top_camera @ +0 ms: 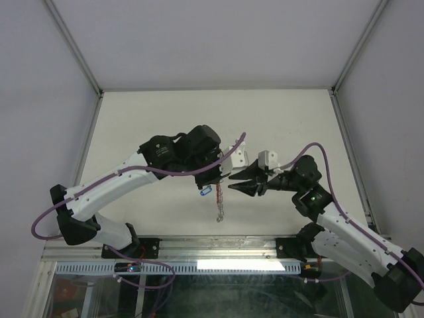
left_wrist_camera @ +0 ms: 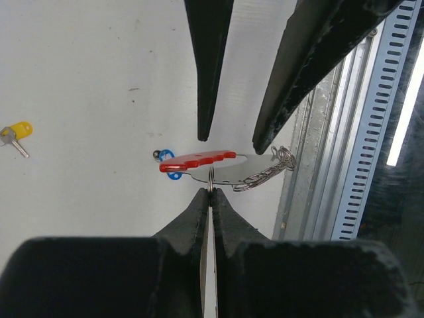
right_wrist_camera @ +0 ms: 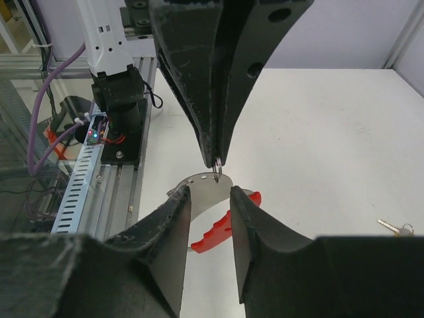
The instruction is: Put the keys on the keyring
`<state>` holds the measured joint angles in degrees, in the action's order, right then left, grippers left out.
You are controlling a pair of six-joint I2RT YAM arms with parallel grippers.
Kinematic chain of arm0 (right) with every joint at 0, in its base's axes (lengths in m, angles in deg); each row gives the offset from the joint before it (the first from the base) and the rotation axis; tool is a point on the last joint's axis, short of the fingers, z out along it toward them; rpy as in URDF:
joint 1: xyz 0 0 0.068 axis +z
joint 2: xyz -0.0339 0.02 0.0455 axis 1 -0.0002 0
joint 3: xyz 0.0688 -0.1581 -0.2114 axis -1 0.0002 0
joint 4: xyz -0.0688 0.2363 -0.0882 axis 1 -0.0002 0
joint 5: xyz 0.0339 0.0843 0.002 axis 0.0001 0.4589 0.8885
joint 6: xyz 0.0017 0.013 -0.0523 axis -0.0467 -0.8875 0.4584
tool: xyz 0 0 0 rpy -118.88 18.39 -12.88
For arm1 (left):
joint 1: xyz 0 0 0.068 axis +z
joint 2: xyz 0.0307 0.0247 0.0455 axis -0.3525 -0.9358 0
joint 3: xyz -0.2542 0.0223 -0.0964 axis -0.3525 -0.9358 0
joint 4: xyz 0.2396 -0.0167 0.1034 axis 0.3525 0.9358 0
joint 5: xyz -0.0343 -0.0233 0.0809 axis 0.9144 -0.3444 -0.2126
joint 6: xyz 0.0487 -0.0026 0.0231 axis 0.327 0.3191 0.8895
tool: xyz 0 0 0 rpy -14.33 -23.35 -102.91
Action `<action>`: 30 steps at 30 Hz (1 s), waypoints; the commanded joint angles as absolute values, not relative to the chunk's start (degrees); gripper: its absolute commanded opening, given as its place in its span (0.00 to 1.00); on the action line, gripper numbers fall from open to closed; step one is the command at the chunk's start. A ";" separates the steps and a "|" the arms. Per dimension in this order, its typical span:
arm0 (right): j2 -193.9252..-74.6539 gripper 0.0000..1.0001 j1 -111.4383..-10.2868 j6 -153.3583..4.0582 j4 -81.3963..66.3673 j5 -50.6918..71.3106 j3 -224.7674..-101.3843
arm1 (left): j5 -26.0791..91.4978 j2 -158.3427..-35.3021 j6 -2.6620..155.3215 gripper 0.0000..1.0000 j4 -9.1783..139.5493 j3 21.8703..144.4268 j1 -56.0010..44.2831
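Note:
My left gripper (left_wrist_camera: 211, 192) is shut on the small silvery ring of the keyring (left_wrist_camera: 211, 173) and holds it above the table. The red tab (left_wrist_camera: 197, 159), the silvery plate and the chain (left_wrist_camera: 266, 172) hang from it. In the top view the chain (top_camera: 218, 209) dangles below the gripper. My right gripper (right_wrist_camera: 209, 192) is open, with its fingertips just short of the silvery plate (right_wrist_camera: 204, 187) and apart from it. The blue key (left_wrist_camera: 171, 174) shows just behind the red tab; I cannot tell if it hangs on the keyring. The yellow key (left_wrist_camera: 14, 132) lies on the table.
The slotted metal rail (left_wrist_camera: 371, 146) runs along the table's near edge. The left arm's base (right_wrist_camera: 119, 99) and its cables stand on that rail. The yellow key also shows at the right edge of the right wrist view (right_wrist_camera: 397, 228).

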<state>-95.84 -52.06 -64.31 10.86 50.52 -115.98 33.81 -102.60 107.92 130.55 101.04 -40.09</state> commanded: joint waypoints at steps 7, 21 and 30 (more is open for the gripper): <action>-99.74 0.31 -51.61 -61.90 13.12 55.30 -118.94 | 35.64 -102.63 108.86 0.00 127.74 102.12 -42.23; -103.40 0.28 -50.33 -62.47 14.35 56.01 -120.74 | 35.81 -102.63 108.92 0.00 127.71 102.56 -43.52; -104.45 0.17 -49.15 -62.21 14.02 56.59 -121.10 | 35.44 -102.63 108.99 0.00 127.92 103.22 -43.78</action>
<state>-104.30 -49.89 -62.80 11.25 55.53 -118.10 34.16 -102.91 108.27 130.29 101.04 -43.17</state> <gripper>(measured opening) 0.205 0.006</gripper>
